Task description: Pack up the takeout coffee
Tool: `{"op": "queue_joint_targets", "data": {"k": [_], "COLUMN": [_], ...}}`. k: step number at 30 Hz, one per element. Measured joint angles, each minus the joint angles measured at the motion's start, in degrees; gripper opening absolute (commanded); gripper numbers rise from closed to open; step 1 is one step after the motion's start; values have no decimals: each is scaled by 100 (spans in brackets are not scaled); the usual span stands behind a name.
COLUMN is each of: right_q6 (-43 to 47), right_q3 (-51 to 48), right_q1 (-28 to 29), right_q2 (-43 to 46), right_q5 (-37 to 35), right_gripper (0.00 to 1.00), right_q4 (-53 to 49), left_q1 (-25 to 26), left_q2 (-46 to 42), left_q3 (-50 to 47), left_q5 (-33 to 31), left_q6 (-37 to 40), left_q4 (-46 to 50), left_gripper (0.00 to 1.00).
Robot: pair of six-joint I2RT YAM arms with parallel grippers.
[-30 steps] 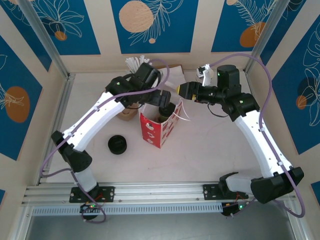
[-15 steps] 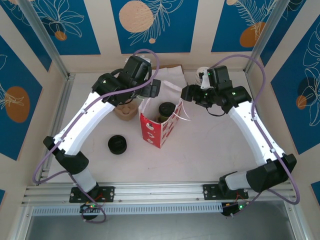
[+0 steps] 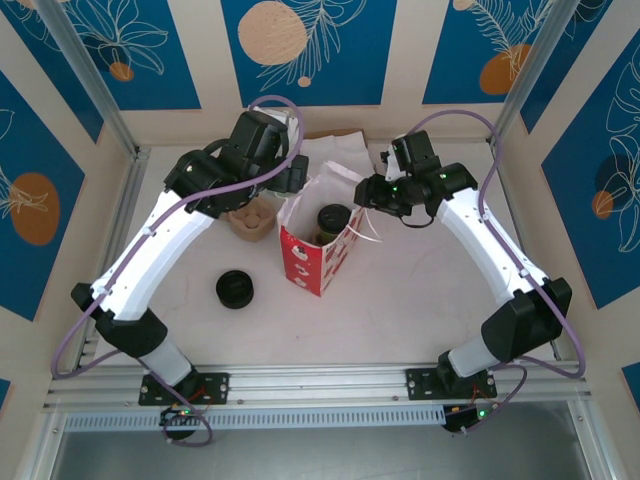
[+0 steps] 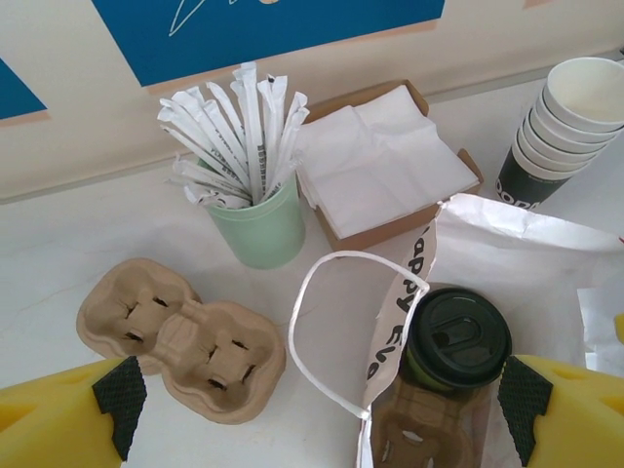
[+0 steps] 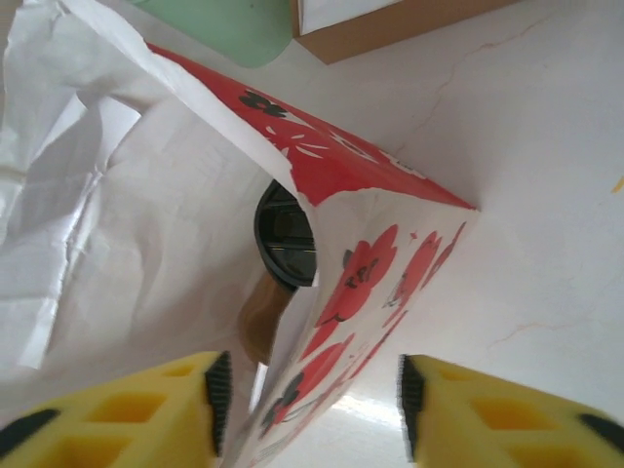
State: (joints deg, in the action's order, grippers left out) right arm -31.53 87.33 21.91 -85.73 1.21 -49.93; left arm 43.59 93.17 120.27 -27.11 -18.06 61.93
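The takeout coffee (image 3: 333, 220), black lid up, stands inside the open red paper bag (image 3: 315, 265) at mid-table. The left arm arches from its base towards the back wall, and the left gripper (image 4: 319, 408) hovers above the bag, fingers spread wide, holding nothing. The right arm bends inward. The right gripper (image 5: 310, 392) straddles the bag's side wall, fingers parted, not pinching it

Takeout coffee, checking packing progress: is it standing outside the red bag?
No, the takeout coffee sits inside the open red bag.
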Motion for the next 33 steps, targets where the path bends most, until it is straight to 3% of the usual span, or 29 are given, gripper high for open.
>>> {"op": "queue_joint_targets", "data": {"k": [6,14,24,33], "right_q6": [306,732,916,911], "right_q3": [0,-96,-662,-802], "right_q1": [0,0,22,22], "right_q2": [-35,168,1001,1084], "right_q5": [295,776,1333,1401], "right_gripper": [20,7,2,2], "right_q4": [151,280,708,809], "left_q1": [-9,-24,-26,-66], "left_q2": [-140,-203,-208,-236], "left_q3": [-280,-485,-601,-640], "left_q5": [-2,2,2,4], "left_q6": [4,2,-2,-48], "left_q4": [-17,-28,-68,-81], "left_gripper": [94,95,95,95]}}
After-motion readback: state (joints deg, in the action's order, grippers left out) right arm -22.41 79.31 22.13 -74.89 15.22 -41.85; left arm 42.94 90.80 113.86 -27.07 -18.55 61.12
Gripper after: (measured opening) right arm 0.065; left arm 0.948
